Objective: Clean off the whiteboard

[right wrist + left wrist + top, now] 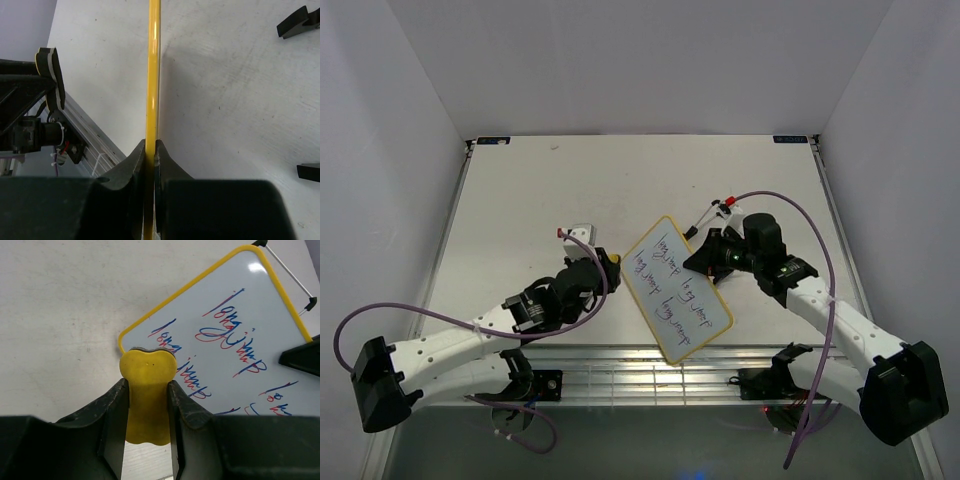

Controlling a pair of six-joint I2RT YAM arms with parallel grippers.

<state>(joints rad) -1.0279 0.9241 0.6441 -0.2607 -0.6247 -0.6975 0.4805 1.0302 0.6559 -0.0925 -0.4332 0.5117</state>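
whiteboard (676,290) mid table (520,200), angled, yellow frame, rounded corners, red and blue handwriting all over, my right pincer (150,145) clamped on its far-right edge, my left pincer (147,386) gripping yellow eraser (148,367) at its left corner

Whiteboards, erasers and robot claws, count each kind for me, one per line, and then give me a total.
whiteboard: 1
eraser: 1
claws: 2 (left claw shut on the eraser, right claw shut on the whiteboard's yellow edge)
Total: 4
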